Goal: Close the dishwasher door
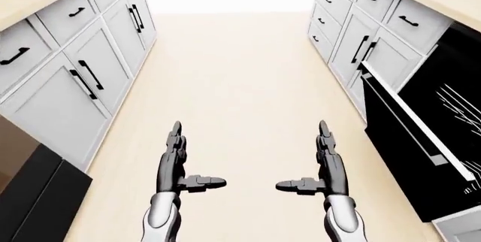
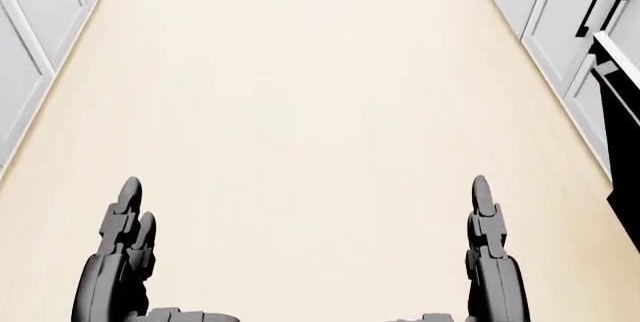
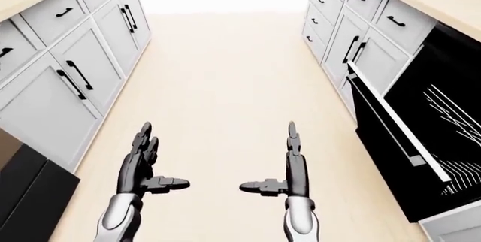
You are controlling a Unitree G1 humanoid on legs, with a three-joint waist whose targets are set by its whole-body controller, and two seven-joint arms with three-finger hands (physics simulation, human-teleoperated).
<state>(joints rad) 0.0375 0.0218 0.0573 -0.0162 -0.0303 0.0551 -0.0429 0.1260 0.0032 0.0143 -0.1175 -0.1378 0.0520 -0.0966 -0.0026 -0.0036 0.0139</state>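
The dishwasher door (image 1: 406, 135) is seen hanging partly open at the right edge of the left-eye view, its long top edge running up the aisle. It is lying to the right of the right hand (image 1: 325, 160), which is judged the nearer; the left hand (image 1: 179, 160) is well apart. Both hands are being held spread and empty.

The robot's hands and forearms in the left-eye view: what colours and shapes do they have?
The left hand and right hand are dark grey to black, with long segmented fingers built from blocky links. Glossy silver-white rounded forearm shells join them at the wrists. No cables, markings or sleeves show.
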